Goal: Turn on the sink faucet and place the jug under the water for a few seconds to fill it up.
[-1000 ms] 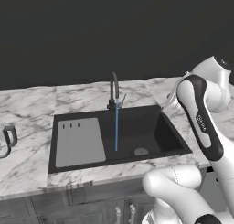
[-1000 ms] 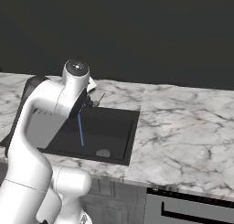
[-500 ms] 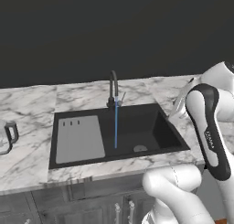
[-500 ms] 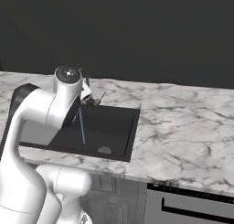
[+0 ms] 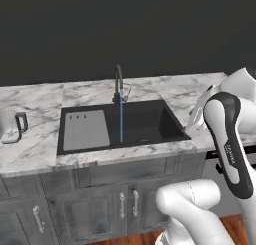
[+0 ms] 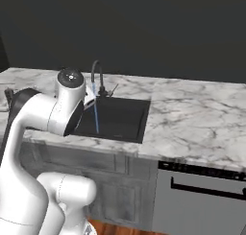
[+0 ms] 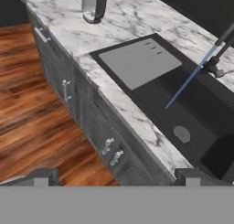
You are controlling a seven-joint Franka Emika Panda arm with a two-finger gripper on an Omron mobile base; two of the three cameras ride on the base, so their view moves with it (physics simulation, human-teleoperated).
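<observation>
The jug (image 5: 11,127) stands upright near the counter's (image 5: 40,149) left edge, its handle toward the sink (image 5: 145,124). The faucet (image 5: 119,84) rises at the sink's back edge, and the water (image 5: 121,121) falls straight into the basin. The whole scene has shifted since a second ago. My gripper (image 7: 116,173) is spread, empty, above the counter's front edge with open floor (image 7: 32,109) beside it.
</observation>
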